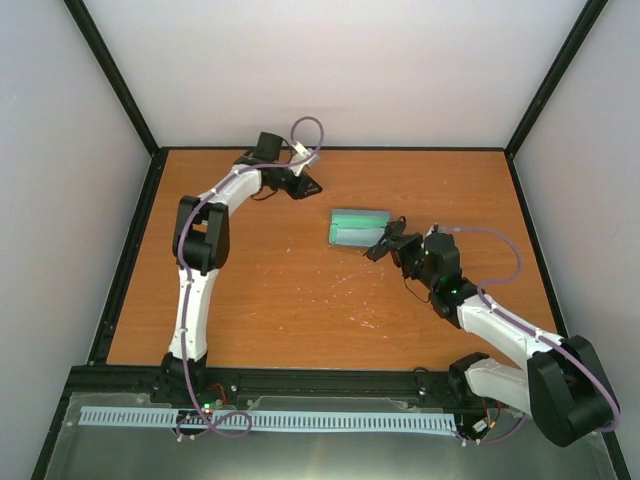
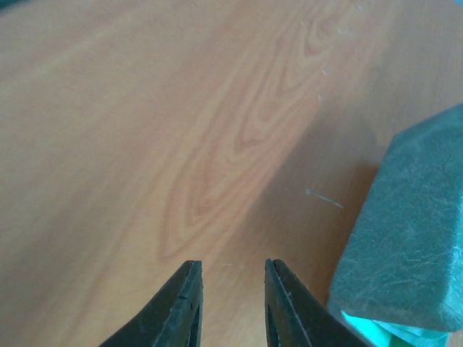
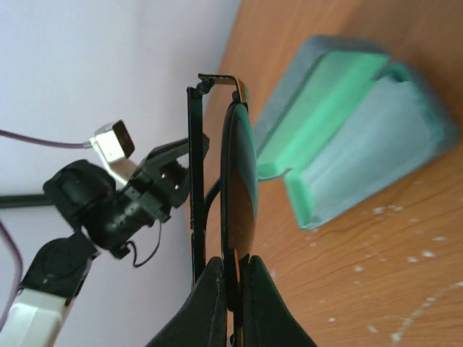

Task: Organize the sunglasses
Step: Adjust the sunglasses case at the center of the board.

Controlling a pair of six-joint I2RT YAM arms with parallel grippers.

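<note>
My right gripper (image 3: 234,266) is shut on the sunglasses (image 3: 236,188), pinching a dark lens edge-on, with the thin dark temple arms folded beside it. In the top view the sunglasses (image 1: 385,240) hang just off the right end of the open case (image 1: 358,228), a grey-blue box with green lining, also seen in the right wrist view (image 3: 347,137). My left gripper (image 2: 231,271) is open and empty, low over the bare wood just left of the case (image 2: 409,238). In the top view the left gripper (image 1: 308,186) sits behind the case.
The wooden table (image 1: 280,290) is bounded by a black frame and white walls. White specks lie on the wood in front of the case (image 1: 360,300). The light-blue cloth lies in the front half of the open case.
</note>
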